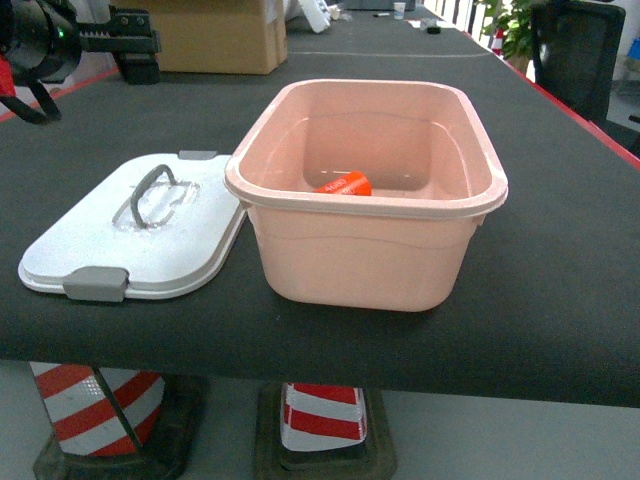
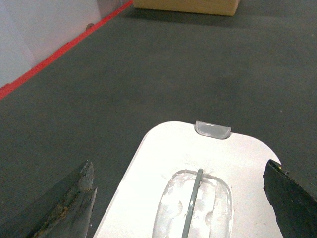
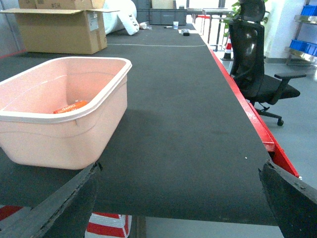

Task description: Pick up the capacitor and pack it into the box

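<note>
The pale pink box (image 1: 300, 196) stands open in the middle of the black table. An orange capacitor (image 1: 345, 184) lies on its floor near the front wall; the right wrist view also shows the box (image 3: 106, 101) and the capacitor (image 3: 69, 107). The white lid (image 1: 90, 245) with its grey handle (image 1: 150, 192) lies flat to the left of the box. My left gripper (image 2: 179, 168) hangs open above the lid (image 2: 158, 148), holding nothing. My right gripper (image 3: 181, 168) is open and empty over the table's front edge, right of the box.
A brown cardboard carton (image 1: 215, 35) sits at the back left, and my left arm's black body (image 1: 60, 40) is beside it. A black office chair (image 3: 257, 64) stands past the table's red right edge (image 3: 270, 144). Striped cones (image 1: 320, 415) stand under the table.
</note>
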